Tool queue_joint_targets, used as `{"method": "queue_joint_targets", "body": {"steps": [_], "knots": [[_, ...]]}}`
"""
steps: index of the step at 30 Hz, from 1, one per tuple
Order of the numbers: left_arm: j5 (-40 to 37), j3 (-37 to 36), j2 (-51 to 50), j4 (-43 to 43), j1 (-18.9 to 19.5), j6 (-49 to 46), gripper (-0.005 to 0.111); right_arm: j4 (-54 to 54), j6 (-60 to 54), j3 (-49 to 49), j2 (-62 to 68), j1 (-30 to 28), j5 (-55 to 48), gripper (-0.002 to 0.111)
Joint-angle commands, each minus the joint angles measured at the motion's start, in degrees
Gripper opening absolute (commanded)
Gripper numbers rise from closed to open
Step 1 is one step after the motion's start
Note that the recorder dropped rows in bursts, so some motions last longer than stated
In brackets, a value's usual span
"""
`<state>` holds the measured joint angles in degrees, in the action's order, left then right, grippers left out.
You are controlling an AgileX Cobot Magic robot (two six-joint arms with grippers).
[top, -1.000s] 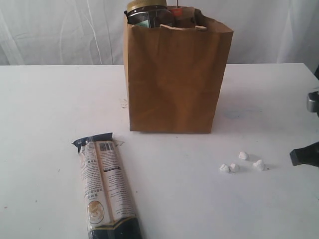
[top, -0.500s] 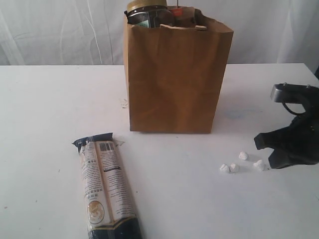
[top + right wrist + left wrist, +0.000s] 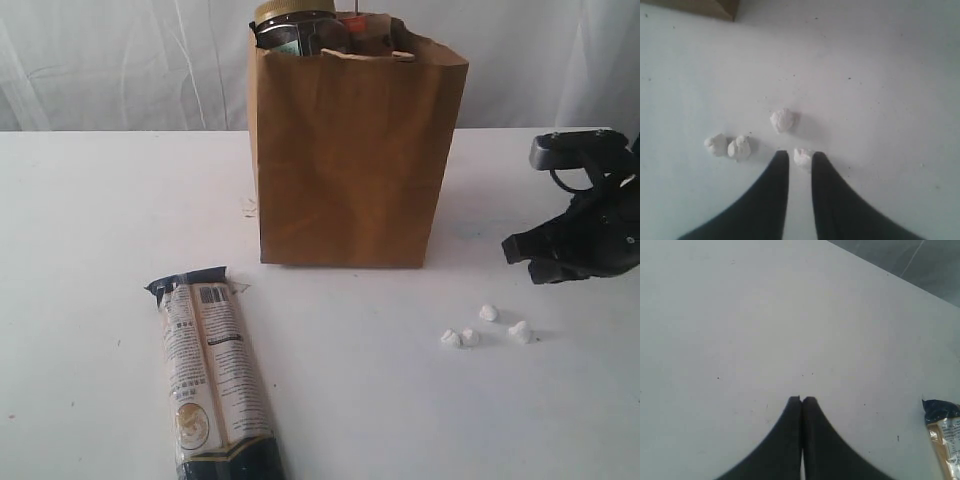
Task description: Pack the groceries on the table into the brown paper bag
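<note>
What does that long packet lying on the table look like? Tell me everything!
The packet is long, cream in the middle with dark ends, and looks like shiny plastic. It has a barcode, small print and a gold round mark. It lies flat on the table, apart from the bag, its near end at the picture's edge. Only the table touches it.

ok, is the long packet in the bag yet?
Out: the long cream-black packet lies flat on the table, apart from the upright brown paper bag.
</note>
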<state>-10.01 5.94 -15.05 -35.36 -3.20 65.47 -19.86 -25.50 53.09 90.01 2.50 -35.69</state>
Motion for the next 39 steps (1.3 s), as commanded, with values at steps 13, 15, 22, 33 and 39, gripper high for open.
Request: {"method": "queue_joint_targets", "body": {"steps": [13,15,22,33,39], "knots": [[-0.19,-0.22,0.32,0.18,0.26,0.12,0.0,-4.02,-3.18,11.01,8.23,-0.26,-14.74,0.037],[-0.19,-0.22,0.32,0.18,0.26,0.12,0.0,-3.87,-2.53,13.04,7.44,-0.26,-19.72,0.034],[-0.19,-0.22,0.32,0.18,0.26,0.12,0.0,-1.42,-2.54,10.87,8.17,-0.26,-11.61,0.033],[-0.19,-0.22,0.32,0.18,0.26,0.12,0.0,-2.19,-3.65,7.67,13.91,-0.26,-7.93,0.033],[-0.19,-0.22,0.32,0.18,0.26,0.12,0.0,-1.48,-4.28,6.73,17.94,-0.26,-5.5,0.033]]}}
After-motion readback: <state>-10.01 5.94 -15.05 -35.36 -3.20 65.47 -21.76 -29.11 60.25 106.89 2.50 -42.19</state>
